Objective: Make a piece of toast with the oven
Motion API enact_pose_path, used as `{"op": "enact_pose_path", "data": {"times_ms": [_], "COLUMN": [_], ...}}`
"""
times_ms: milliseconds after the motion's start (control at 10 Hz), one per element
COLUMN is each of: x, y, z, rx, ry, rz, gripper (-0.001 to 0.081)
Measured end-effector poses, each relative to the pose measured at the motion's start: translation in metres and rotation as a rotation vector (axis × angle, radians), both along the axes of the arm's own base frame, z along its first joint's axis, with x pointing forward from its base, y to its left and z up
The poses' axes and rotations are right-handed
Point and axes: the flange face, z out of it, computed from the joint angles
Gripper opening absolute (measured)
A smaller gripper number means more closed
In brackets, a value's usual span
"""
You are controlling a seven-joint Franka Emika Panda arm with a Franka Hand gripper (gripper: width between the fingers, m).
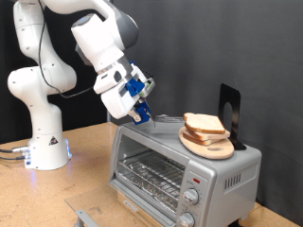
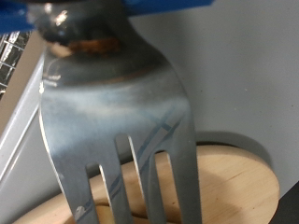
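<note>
Exterior view. The oven (image 1: pixel 185 166) sits low and to the exterior view's right, a silver box with its glass door folded down open, a wire rack (image 1: pixel 151 172) visible through the open front, two round knobs (image 1: pixel 189 207) stacked at the front corner and a small red light (image 1: pixel 194 179) above them. On the oven's top, toward its far right end, lies a round wooden board (image 1: pixel 210 146) — the piece of toast (image 1: pixel 204 125) rests on it, pale with a brown crust; it looks like more than one slice stacked, though I cannot count them. Behind the board stands a dark upright panel (image 1: pixel 227 106). The white arm reaches down from the upper left, and the gripper (image 1: pixel 142 110), with blue parts at its tip, hangs just above the oven's top near its left end, beside the board and not touching the toast. Whether the fingers are closed cannot be told here.

Wrist view. A metal fork (image 2: pixel 117 112) fills the frame, its handle end running up between the blue finger parts at the frame edge — the gripper carries the fork, its fingers partly open. The tines lie over the board (image 2: pixel 234 191). A strip of the rack (image 2: pixel 9 56) shows beside the fork.
</note>
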Motion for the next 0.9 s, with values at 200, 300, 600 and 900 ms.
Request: {"op": "enact_pose_path", "data": {"times_ms": [200,300,600,900], "x": [0.001,0.004,0.017,0.032], "y": [0.0,0.001,0.007,0.016], "z": [0.001,0.001,-0.001,-0.007], "rx": [-0.009,-0.017,-0.046,-0.066], "ry": [0.001,0.004,0.018,0.039], "rz": [-0.004,-0.009,-0.015,-0.01], "gripper": [0.0465,0.0465,0.0463,0.0463]}}
